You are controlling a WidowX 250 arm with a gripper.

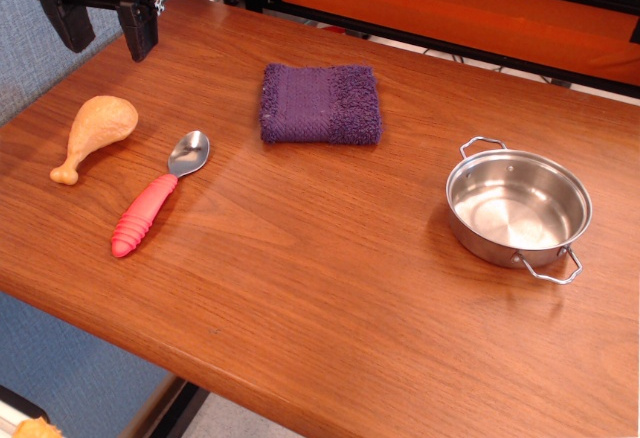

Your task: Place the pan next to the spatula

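Observation:
The pan (518,208) is a small shiny steel pan with two wire loop handles, standing upright at the right of the wooden table (330,258). The spatula (155,196) lies at the left, its metal oval head pointing to the back and its red ribbed handle toward the front edge. My gripper (104,30) hangs at the far back left corner, above the table, open and empty, far from the pan and some way behind the spatula.
A tan toy chicken drumstick (95,133) lies left of the spatula. A folded purple cloth (320,104) lies at the back middle. The table's front edge runs diagonally across the bottom; a black and orange frame (450,8) stands behind the table.

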